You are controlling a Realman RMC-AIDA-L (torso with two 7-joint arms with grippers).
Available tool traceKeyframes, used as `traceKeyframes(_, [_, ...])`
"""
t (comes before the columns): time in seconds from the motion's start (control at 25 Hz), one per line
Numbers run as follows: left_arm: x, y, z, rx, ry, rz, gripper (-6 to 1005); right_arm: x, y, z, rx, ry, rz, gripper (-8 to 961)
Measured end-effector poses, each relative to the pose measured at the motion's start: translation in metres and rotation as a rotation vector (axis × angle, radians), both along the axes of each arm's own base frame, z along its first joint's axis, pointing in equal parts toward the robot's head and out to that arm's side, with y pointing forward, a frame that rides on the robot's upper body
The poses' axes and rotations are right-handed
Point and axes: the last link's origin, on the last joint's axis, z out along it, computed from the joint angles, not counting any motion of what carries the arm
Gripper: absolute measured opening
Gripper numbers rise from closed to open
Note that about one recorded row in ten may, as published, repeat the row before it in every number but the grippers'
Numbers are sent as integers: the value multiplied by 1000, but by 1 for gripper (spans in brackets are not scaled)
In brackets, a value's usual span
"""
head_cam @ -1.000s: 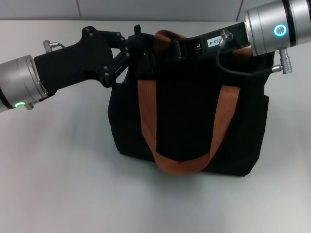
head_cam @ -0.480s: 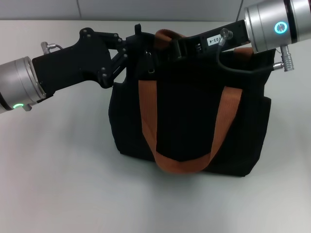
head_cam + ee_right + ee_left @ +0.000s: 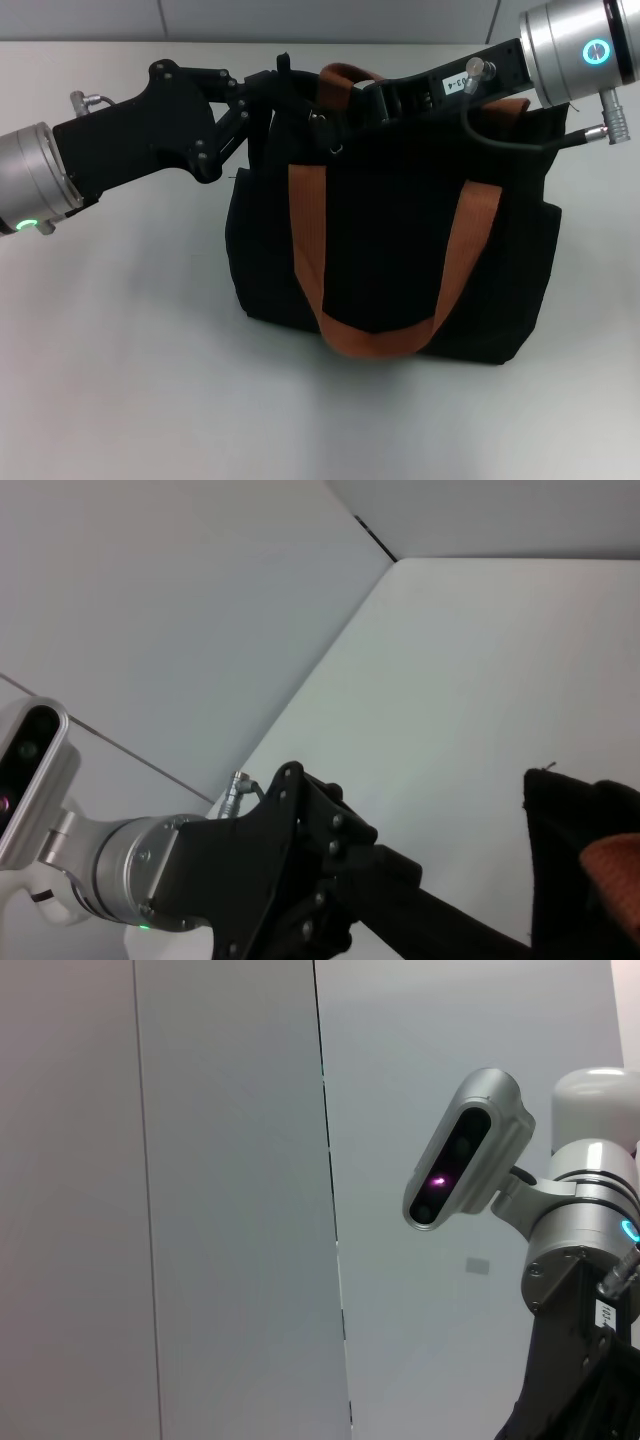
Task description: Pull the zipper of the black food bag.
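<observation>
The black food bag (image 3: 390, 240) stands upright on the white table, its orange-brown strap handles (image 3: 305, 230) hanging down the front. My left gripper (image 3: 283, 85) reaches in from the left and is shut on the bag's top left corner. My right gripper (image 3: 350, 100) comes in from the right along the top edge, partly in front of the rear handle, and is shut at the zipper. The silver zipper tab (image 3: 333, 132) dangles just below it. The right wrist view shows the left gripper's body (image 3: 300, 880) and a corner of the bag (image 3: 570, 820).
The white table (image 3: 120, 360) spreads all around the bag, with a grey wall behind it. The left wrist view shows only wall panels, the right wrist camera (image 3: 465, 1150) and the right arm's wrist (image 3: 580, 1250).
The right gripper has moved right along the bag's top, and the silver tab has moved right with it. The left arm has moved slightly left while holding the corner.
</observation>
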Motion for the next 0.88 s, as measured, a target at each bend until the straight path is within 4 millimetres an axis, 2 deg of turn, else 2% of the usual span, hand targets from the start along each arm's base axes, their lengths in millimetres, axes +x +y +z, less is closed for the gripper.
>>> traceKeyframes(0.88, [-4, -3, 2, 12, -6, 10, 29, 9, -6, 18, 56, -122, -70, 40])
